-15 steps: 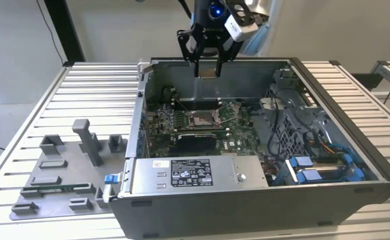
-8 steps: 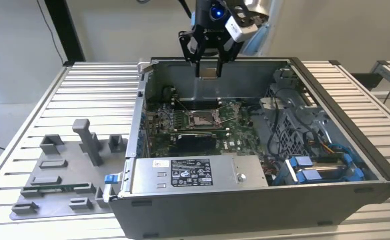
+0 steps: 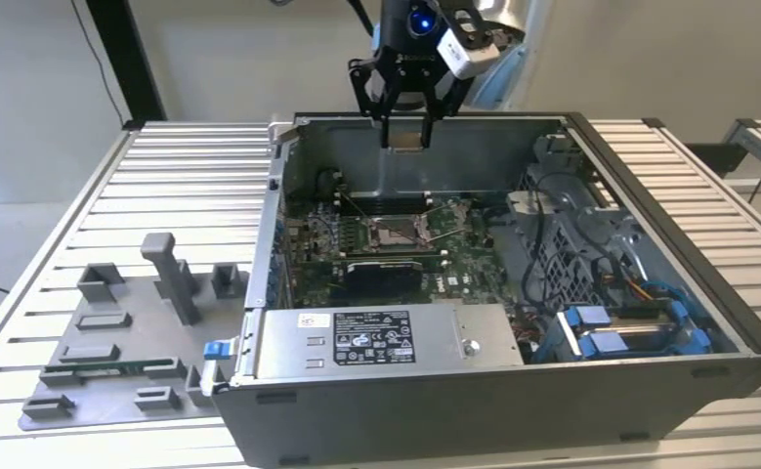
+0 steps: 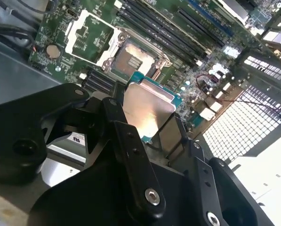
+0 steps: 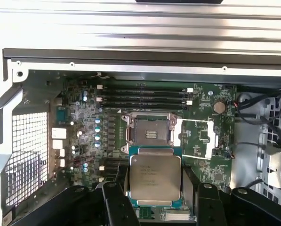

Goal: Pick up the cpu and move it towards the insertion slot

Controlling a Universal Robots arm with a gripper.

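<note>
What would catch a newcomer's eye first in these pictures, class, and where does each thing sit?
First, the gripper, hanging above the back wall of the open computer case, shut on the cpu with its silvery top plain in both wrist views. Next, the insertion slot, a shiny-framed square on the green motherboard, open and bare beneath the chip. Left of the case in the exterior view lies a grey fixture tray.

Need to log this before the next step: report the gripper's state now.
Gripper: shut on the small flat square cpu with a silver-white metal top, held above the open computer case.
</note>
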